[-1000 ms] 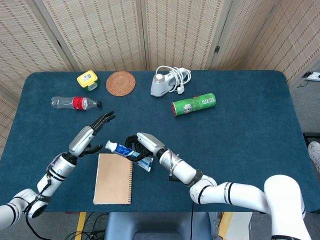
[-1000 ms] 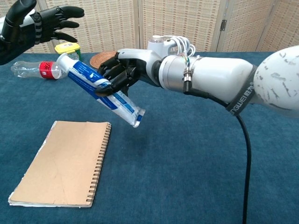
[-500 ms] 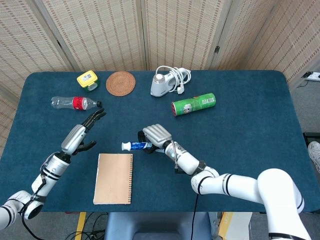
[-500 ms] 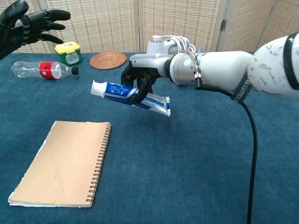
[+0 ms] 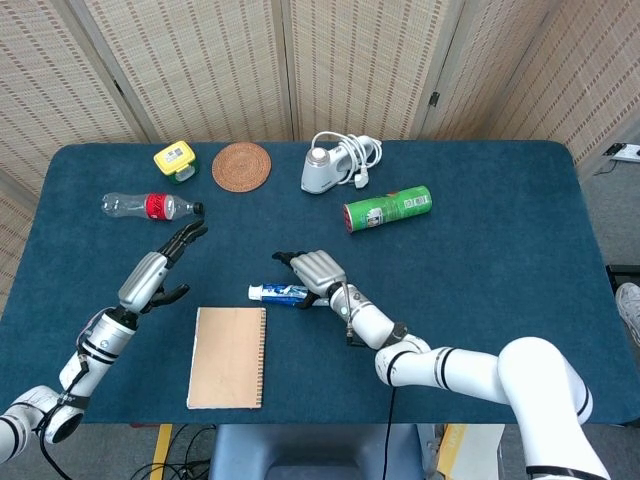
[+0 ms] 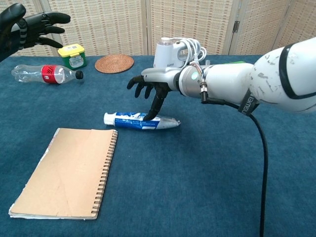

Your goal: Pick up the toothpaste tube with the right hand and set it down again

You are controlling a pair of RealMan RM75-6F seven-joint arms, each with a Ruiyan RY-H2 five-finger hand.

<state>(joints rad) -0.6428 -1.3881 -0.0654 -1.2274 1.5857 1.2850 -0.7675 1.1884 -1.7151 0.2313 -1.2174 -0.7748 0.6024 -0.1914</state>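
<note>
On table (image 5: 500,250), 1 toothpaste tube (image 6: 140,121), 1 notebook (image 6: 66,173), 2 hands.

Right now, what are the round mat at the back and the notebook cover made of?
The round mat looks like woven rattan or straw: brown, matte, with ringed coils showing. The notebook cover looks like plain tan cardboard, dull and unprinted, with a metal-looking spiral along its edge. I cannot be sure of either from looks alone.

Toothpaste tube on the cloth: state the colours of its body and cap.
The toothpaste tube has a blue and white body with a white cap; the chest view shows it best.
</note>
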